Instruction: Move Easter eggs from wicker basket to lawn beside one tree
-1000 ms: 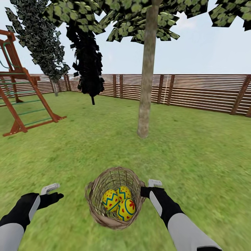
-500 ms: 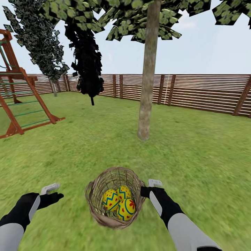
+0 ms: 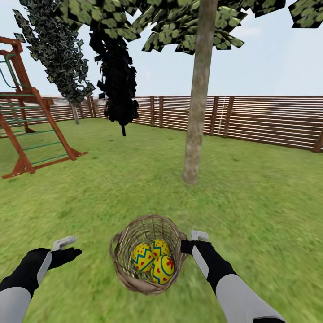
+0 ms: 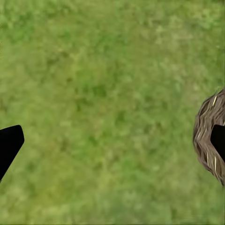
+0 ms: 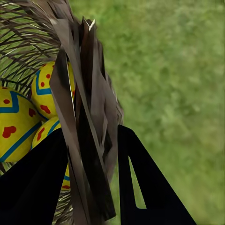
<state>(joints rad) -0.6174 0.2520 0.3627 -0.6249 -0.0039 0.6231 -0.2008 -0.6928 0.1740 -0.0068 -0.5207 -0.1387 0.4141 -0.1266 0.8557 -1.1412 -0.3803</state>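
At the far left of the head frame stands the red-brown wooden play tower [image 3: 27, 121], and beyond it runs the brown horizontal-slat fence [image 3: 269, 119]. At the lower left, the left gripper [image 3: 67, 249] hangs free above the mottled green lawn [image 3: 269, 215] with nothing between its black fingers [image 4: 9, 145], which in the left wrist view stand spread wide apart near opposite edges. At lower centre is the small round tan-brown wicker basket of loose woven twigs [image 3: 146, 255], and all three bright yellow Easter eggs with blue zigzag bands and red marks [image 3: 154, 264] lie together inside it, touching one another. Just to its right, the right gripper [image 3: 190, 244] is pinching the basket's wall: the right wrist view shows one finger inside against the eggs and the other outside, with the twig rim clamped between them. Up the middle of the frame rises the straight pale grey-brown trunk of the light-green-crowned tree [image 3: 195, 134], well beyond the basket. As a judgement, no egg has been removed yet; the basket appears to be carried toward this tree, and every egg must be lifted out and set on the grass beside the trunk.
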